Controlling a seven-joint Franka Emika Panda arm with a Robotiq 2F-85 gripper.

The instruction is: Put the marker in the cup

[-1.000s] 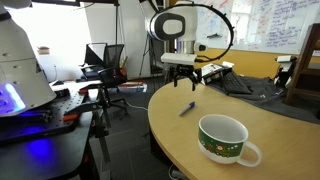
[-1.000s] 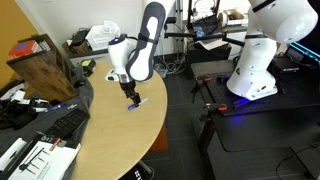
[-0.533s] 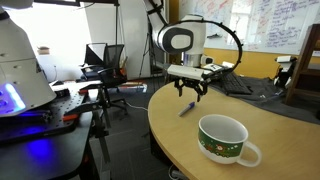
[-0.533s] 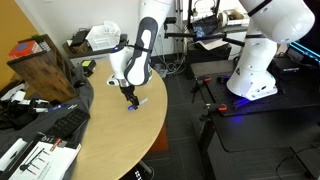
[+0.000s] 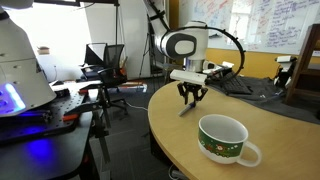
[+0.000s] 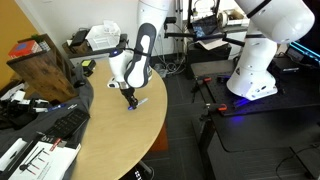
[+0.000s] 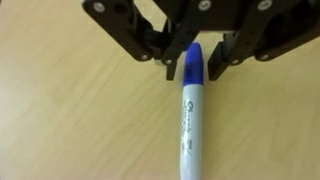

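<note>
Two fingers [image 7: 166, 55] flank marker [image 7: 192, 105] cap at top centre of wrist view; still open, not pinching yet. Marker lies flat on table [image 7: 60, 120], barrel running to bottom edge. Exterior view: gripper [image 5: 190, 97] down at marker, frame centre; cup [image 5: 224, 138] upright lower right, apart.

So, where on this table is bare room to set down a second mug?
Bare wood lies between the marker and the cup, and along the table edge beside the cup. Crowded: around the marker, where the fingers stand, and the end with the keyboard and papers.
</note>
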